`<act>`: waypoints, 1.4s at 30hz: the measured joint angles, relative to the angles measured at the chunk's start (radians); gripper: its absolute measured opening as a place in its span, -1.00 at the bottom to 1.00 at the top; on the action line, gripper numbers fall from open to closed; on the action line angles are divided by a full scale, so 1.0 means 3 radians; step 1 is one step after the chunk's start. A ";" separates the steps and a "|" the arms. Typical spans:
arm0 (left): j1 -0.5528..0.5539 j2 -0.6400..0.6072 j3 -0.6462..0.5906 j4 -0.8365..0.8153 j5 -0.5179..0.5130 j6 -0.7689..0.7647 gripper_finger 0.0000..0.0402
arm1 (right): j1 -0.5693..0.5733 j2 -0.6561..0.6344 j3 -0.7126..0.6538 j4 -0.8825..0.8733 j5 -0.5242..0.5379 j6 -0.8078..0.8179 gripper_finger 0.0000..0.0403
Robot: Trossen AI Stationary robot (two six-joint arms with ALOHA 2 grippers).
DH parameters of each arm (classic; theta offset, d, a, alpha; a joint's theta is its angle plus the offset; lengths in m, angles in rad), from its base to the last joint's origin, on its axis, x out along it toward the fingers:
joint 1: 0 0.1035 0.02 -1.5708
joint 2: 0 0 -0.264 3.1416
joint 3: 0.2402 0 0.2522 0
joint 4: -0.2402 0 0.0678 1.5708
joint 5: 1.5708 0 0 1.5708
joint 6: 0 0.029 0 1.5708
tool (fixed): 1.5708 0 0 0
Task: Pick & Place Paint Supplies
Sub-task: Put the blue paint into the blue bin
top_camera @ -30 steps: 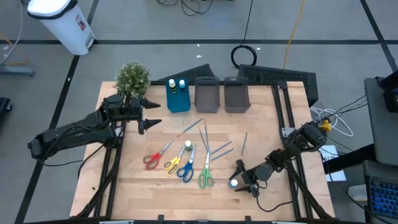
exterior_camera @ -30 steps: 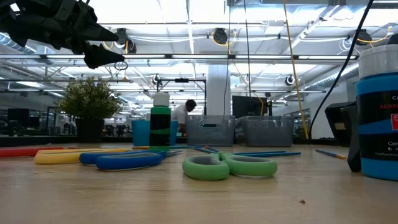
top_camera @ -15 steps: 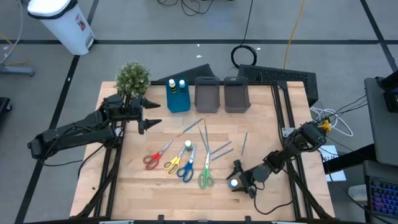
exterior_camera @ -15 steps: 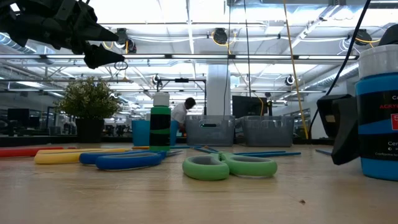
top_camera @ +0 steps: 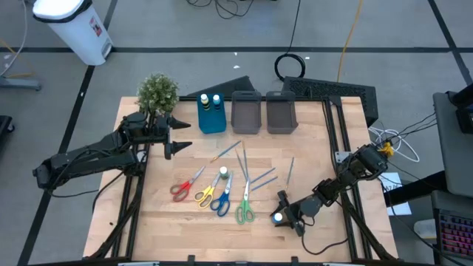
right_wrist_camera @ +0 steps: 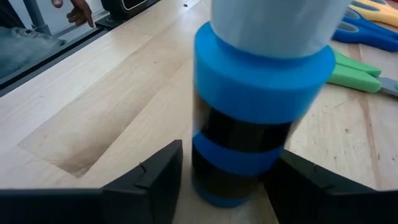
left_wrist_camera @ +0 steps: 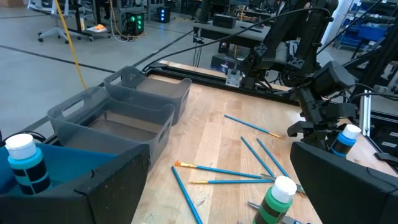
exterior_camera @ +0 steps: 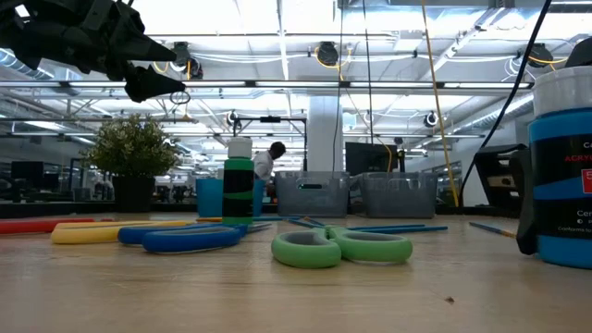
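Down at the near right of the pale wooden table [top_camera: 170, 222], the right gripper [top_camera: 284, 213] sits low around a small round bottle of blue paint with a white cap [top_camera: 277, 218]. From its wrist, the two dark fingers [right_wrist_camera: 146, 177] stand on either side of that bottle with a sliver of gap on the left; I cannot tell whether they are pressing it. The bottle stands upright on the wood.

Over at the far left, the left gripper [top_camera: 175, 135] hangs above the table beside the small green potted plant [top_camera: 157, 91], jaws spread wide and holding nothing.

Mid-table lies a row of scissors: red-handled scissors [top_camera: 182, 188], yellow-handled scissors [top_camera: 205, 194], blue-handled scissors [top_camera: 220, 201], and green-handled scissors [top_camera: 244, 208], the last nearest the right gripper. A green bottle with a white cap [top_camera: 223, 174] stands upright among them. Thin blue-grey brushes [top_camera: 255, 176] lie scattered just beyond.

At the far edge, a blue rectangular bin [top_camera: 211, 117] holds two bottles, with two grey rectangular bins [top_camera: 262, 114] right beside it.

A person [exterior_camera: 267, 165] shows in the room behind.
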 joint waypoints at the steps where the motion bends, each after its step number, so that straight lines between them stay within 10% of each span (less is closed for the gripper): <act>1: 0.0001 0.0000 0.0000 0.0000 0.0000 0.0001 0.98 | 0.0000 0.0000 0.0000 -0.0001 0.0002 0.0022 -0.09; 24: -0.0001 -0.0001 0.0000 0.0000 0.0000 0.0001 0.98 | -0.0118 -0.0310 -0.0011 0.0172 0.0036 0.0111 -0.36; 42: 0.0008 -0.0001 0.0003 0.1066 -0.0029 0.0395 0.98 | -0.1800 -0.1568 -0.0006 -0.0779 -0.0592 0.0582 -0.38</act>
